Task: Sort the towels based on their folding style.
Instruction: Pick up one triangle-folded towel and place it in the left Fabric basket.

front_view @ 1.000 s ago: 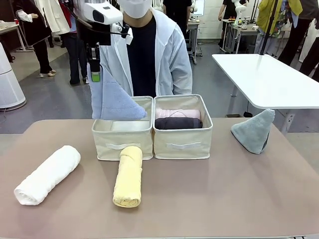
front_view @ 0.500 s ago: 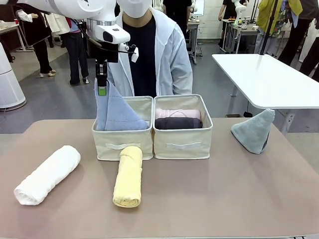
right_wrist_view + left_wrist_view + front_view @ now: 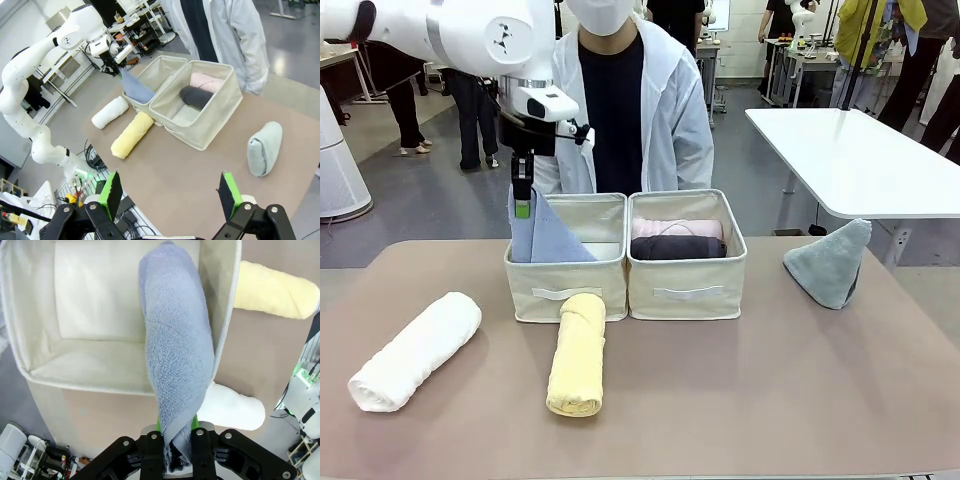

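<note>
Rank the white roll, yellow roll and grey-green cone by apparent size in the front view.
Largest first:
white roll
yellow roll
grey-green cone; the cone sits farther back, so its place is unsure.

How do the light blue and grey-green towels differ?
Light blue terry towel hangs gripped by the shut left hand; grey-green terry towel stands untouched. The blue one dips into the left cream fabric bin; the grey-green one sits on the brown table. Both are cone folds.

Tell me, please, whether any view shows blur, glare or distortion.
Front view: sharp, evenly lit, soft shadows beside the pale yellow roll. Left wrist view: the light blue towel is crisp, but the wide lens bows the bin. Right wrist view: tilted, with glare on the floor.
</note>
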`<state>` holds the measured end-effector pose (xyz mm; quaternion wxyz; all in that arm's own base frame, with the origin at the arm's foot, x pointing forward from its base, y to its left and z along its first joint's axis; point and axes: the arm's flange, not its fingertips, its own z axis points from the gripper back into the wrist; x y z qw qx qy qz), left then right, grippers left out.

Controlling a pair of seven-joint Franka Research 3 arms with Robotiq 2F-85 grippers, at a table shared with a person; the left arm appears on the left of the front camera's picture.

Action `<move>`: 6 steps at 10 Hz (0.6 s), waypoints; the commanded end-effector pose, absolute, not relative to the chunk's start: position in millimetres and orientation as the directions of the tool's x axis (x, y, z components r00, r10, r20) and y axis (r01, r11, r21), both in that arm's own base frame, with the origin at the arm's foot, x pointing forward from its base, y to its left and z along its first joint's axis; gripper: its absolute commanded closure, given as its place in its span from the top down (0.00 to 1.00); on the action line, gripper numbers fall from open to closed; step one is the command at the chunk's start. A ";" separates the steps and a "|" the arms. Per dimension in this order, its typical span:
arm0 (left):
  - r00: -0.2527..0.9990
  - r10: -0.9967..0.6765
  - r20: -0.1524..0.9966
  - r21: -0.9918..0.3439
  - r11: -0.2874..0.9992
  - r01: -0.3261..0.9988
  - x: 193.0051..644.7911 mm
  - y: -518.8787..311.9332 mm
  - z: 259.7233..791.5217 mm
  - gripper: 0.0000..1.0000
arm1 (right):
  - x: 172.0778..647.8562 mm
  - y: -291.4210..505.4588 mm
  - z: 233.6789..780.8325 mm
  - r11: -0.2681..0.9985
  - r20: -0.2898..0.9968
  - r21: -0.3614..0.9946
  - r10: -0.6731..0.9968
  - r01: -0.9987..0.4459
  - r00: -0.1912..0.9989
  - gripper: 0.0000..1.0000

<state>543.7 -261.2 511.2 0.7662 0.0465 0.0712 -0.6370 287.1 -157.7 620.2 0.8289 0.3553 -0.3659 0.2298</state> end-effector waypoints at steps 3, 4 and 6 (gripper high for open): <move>0.136 -0.981 -0.141 -0.056 0.145 0.988 535.0 -258.5 488.1 0.25 | 288.7 -157.2 619.3 0.625 0.786 0.420 0.112 -0.658 0.608 1.00; 0.126 -0.983 -0.137 -0.060 0.135 0.989 534.0 -257.6 487.2 0.76 | 288.7 -157.2 619.3 0.625 0.786 0.420 0.112 -0.658 0.608 1.00; 0.109 -0.984 -0.139 -0.055 0.118 0.991 531.3 -256.1 487.9 1.00 | 288.7 -157.2 619.3 0.625 0.786 0.420 0.112 -0.658 0.608 1.00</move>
